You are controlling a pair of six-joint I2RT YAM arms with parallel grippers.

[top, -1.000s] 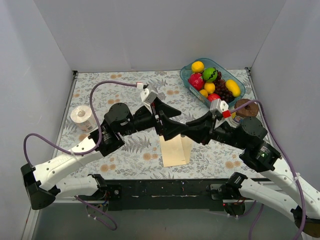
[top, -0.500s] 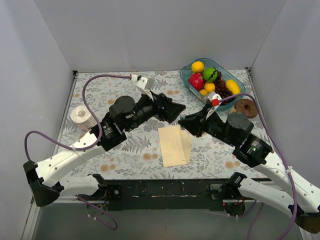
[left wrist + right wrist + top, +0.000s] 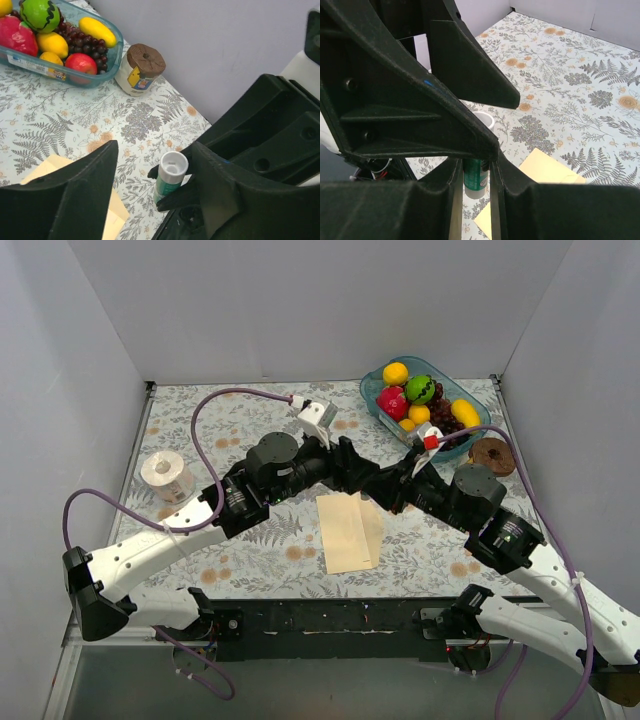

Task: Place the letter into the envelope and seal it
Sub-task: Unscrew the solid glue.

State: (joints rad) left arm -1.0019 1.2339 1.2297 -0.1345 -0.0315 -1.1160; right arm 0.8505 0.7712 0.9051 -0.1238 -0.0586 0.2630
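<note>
Left arm [image 3: 160,545] runs diagonally from its base toward centre, forearm low and wrist pitched forward. Left claw [image 3: 154,150] is open, with its fingers straddling the white top of a glue stick [image 3: 169,176]. The stick sits nearer one finger, and I can't tell if they touch. Right claw [image 3: 476,167] is clamped on the stick's green body and holds it roughly upright, nose to nose with the left claw. Right arm [image 3: 540,560] angles in from its base, mirroring the left. The envelope [image 3: 345,535] lies flat on the bench [image 3: 250,540] just under both claws, extending back toward the bases. I can't separate the letter from it.
</note>
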